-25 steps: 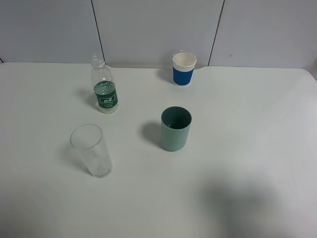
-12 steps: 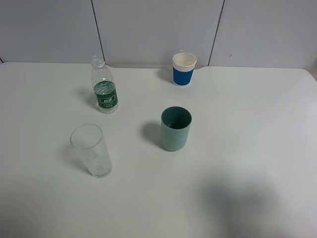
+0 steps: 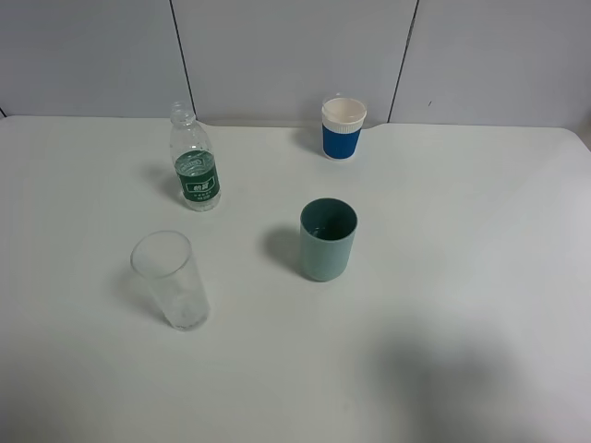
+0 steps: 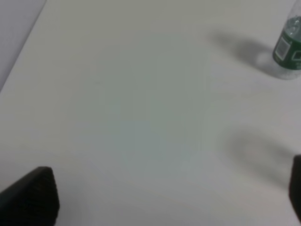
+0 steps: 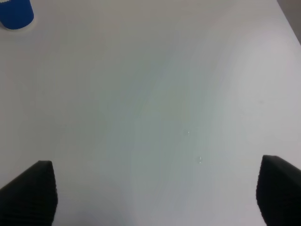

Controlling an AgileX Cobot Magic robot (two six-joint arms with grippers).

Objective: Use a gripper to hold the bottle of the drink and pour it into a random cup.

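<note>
The uncapped bottle (image 3: pixel 194 166) stands upper left on the table (image 3: pixel 462 277) — light, thin-walled, crushable, spillable; grip the green label band gently. Both jaws stand wide, empty.

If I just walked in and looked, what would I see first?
Probably the teal-green cup standing in the middle of the white table. Next, the blue and white paper cup at the back by the wall, and the bottle with its green label at the back left, with a clear glass in front of it.
</note>
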